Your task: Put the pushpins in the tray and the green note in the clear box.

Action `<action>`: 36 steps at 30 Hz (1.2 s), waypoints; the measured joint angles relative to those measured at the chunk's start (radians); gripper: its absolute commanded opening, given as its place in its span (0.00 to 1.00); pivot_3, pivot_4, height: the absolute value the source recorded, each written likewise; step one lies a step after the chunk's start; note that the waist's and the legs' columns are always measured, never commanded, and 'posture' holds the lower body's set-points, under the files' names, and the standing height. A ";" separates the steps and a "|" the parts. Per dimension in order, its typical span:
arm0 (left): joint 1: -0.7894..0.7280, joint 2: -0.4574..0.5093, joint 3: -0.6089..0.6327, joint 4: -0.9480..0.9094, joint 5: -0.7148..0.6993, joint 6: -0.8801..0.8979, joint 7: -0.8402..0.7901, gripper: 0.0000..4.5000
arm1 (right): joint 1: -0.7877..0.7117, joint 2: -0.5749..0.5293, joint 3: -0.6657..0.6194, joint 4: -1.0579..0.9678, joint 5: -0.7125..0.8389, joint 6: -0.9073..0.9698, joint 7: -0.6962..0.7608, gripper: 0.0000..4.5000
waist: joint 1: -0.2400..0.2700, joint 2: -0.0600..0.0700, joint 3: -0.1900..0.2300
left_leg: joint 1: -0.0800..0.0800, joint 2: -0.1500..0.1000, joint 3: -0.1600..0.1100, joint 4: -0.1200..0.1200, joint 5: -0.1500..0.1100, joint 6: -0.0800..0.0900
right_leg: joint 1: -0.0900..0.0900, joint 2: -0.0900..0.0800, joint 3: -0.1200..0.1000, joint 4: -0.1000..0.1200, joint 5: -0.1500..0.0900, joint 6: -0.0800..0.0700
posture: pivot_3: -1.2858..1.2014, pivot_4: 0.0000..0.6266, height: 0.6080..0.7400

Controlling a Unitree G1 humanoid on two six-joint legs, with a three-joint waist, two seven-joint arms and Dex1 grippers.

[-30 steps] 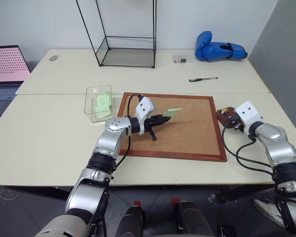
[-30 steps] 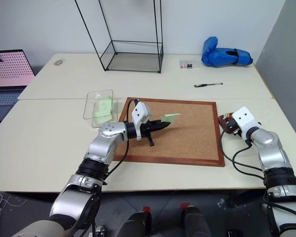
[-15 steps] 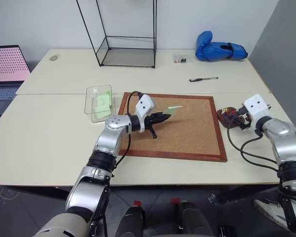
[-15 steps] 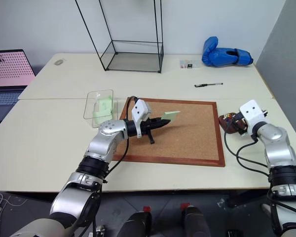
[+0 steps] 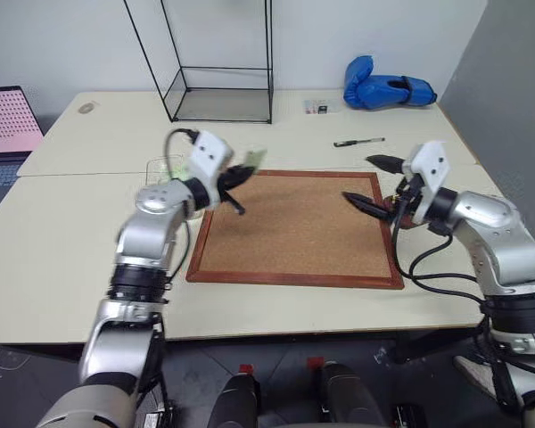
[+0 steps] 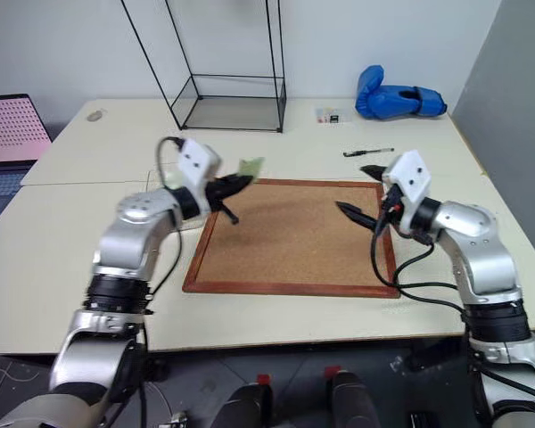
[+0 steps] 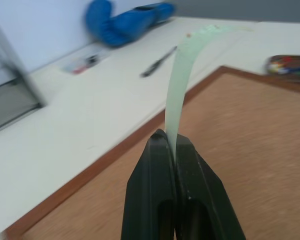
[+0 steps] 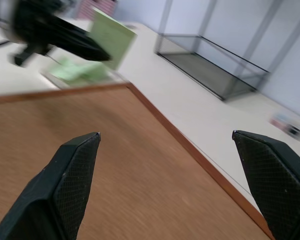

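The small transparent plastic clear box [image 5: 165, 168] at the far left corner of the wood-framed corkboard [image 5: 294, 223] is mostly hidden behind the left arm, so its contents cannot be made out. The left gripper [image 5: 246, 171] and the pale mint-green paper note [image 5: 254, 159] it pinches are smeared by motion blur. The small dark reddish-brown tray [image 7: 290, 66] is cut off by the left wrist view's edge; in the head views the right arm covers it. The tiny dark-headed pushpins are too small to tell. A laptop [image 5: 7, 134] at far left is cropped by the frame edge.
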 measured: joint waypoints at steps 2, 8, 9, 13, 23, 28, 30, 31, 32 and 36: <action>0.032 0.044 0.041 -0.013 0.011 0.022 0.042 0.00 | -0.030 0.010 0.051 -0.019 0.004 0.035 0.027 1.00 | 0.005 0.000 0.000 | 0.000 0.000 -0.001 0.000 0.000 0.000 | 0.000 0.000 -0.001 0.000 0.000 0.000 | 0.52 0.24 1.00; 0.082 0.091 0.093 0.010 0.052 0.053 0.171 0.00 | -0.082 0.071 0.153 -0.034 -0.002 0.089 0.050 1.00 | 0.029 -0.001 0.000 | -0.002 -0.001 -0.001 0.000 0.000 0.000 | 0.000 -0.001 -0.001 -0.002 0.000 0.000 | 0.52 0.24 1.00; 0.082 0.091 0.093 0.019 0.059 0.051 0.188 0.00 | -0.084 0.075 0.160 -0.033 -0.006 0.090 0.051 1.00 | 0.033 -0.001 0.000 | -0.002 -0.002 -0.001 0.000 0.000 0.000 | 0.000 -0.002 -0.001 -0.002 0.000 0.000 | 0.52 0.24 1.00; 0.064 0.088 0.093 0.103 0.076 0.045 0.247 0.00 | -0.090 0.084 0.180 -0.024 -0.011 0.090 0.050 1.00 | 0.034 -0.001 0.000 | -0.002 -0.002 -0.001 0.000 0.000 0.000 | -0.001 -0.002 -0.001 -0.002 0.000 0.000 | 0.52 0.24 1.00; -0.066 0.043 0.091 0.329 0.069 -0.013 0.283 0.20 | -0.093 0.101 0.185 -0.022 -0.012 0.105 0.048 1.00 | 0.029 -0.001 0.000 | -0.003 -0.001 -0.001 0.000 0.000 0.000 | -0.001 -0.002 -0.001 -0.001 0.000 0.000 | 0.52 0.24 1.00; -0.078 0.041 0.090 0.351 0.067 -0.018 0.282 0.42 | -0.093 0.102 0.185 -0.022 -0.014 0.113 0.041 1.00 | 0.027 -0.001 0.000 | -0.002 -0.001 -0.001 0.000 0.000 0.000 | -0.001 -0.002 -0.001 -0.001 0.000 0.000 | 0.52 0.24 1.00; -0.078 0.041 0.090 0.357 0.067 -0.018 0.282 0.52 | -0.094 0.102 0.185 -0.023 -0.016 0.115 0.037 1.00 | 0.027 -0.001 0.000 | -0.002 -0.001 -0.001 0.000 0.000 0.000 | -0.001 -0.002 -0.001 -0.001 0.000 0.000 | 0.52 0.24 1.00; -0.078 0.041 0.090 0.361 0.067 -0.018 0.283 0.57 | -0.095 0.103 0.185 -0.023 -0.017 0.115 0.036 1.00 | 0.027 -0.001 0.000 | -0.002 -0.001 -0.001 0.000 0.000 0.000 | -0.001 -0.002 -0.001 -0.001 0.000 0.000 | 0.52 0.24 1.00; -0.078 0.041 0.090 0.362 0.067 -0.018 0.283 0.60 | -0.096 0.103 0.185 -0.022 -0.018 0.116 0.035 1.00 | 0.027 -0.001 0.000 | -0.002 -0.001 -0.001 0.000 0.000 0.000 | -0.001 -0.002 -0.001 -0.001 0.000 0.000 | 0.52 0.24 1.00; -0.078 0.041 0.091 0.354 0.065 -0.028 0.286 0.71 | -0.102 0.105 0.183 -0.023 -0.024 0.122 0.025 1.00 | 0.028 -0.001 0.001 | -0.002 -0.001 -0.001 0.000 0.000 0.000 | -0.001 -0.002 -0.001 -0.001 0.000 0.000 | 0.52 0.24 1.00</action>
